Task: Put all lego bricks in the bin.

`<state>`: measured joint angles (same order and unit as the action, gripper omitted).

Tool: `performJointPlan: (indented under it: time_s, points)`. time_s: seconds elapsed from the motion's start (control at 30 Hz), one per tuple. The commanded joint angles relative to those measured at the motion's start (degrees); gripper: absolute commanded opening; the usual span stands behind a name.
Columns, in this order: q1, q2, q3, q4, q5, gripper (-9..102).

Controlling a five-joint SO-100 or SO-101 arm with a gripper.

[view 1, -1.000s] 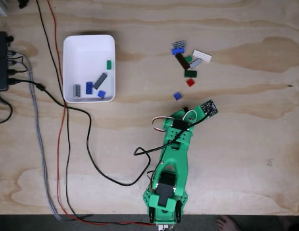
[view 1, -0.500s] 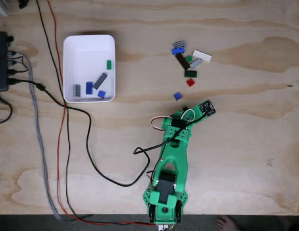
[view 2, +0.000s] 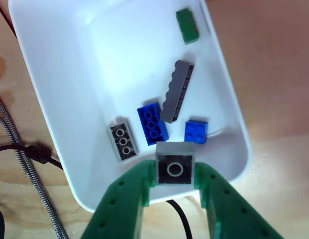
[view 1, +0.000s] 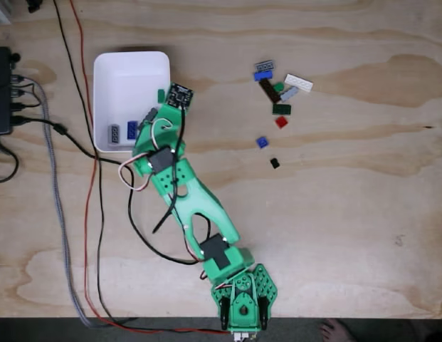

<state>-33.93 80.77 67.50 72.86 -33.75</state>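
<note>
The bin (view 1: pixel 128 78) sits at the upper left of the table (view 1: pixel 363 228) in the fixed view, already holding a green, a long grey, two blue and a small grey brick. The green arm (view 1: pixel 188 206), which reached toward the loose pile a second ago, has swung left across the table to the bin's lower right corner, so a drop looks imminent. The end effector (view 2: pixel 174 172) is pinched on a small grey brick (view 2: pixel 174 169), its jaws narrowly spread against both sides, just over the bin's near wall. The remaining lego bricks (view 1: pixel 277 89) lie clustered at upper right, with a black piece (view 1: pixel 275 163) apart below them.
</note>
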Motion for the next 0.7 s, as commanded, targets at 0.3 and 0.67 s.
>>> performJointPlan:
  time_s: [0.3, 0.67]
  points:
    - [22.6, 30.0, 15.6, -9.8, 5.6, 25]
    - [46.4, 15.2, 49.7, -27.9, -11.0, 21]
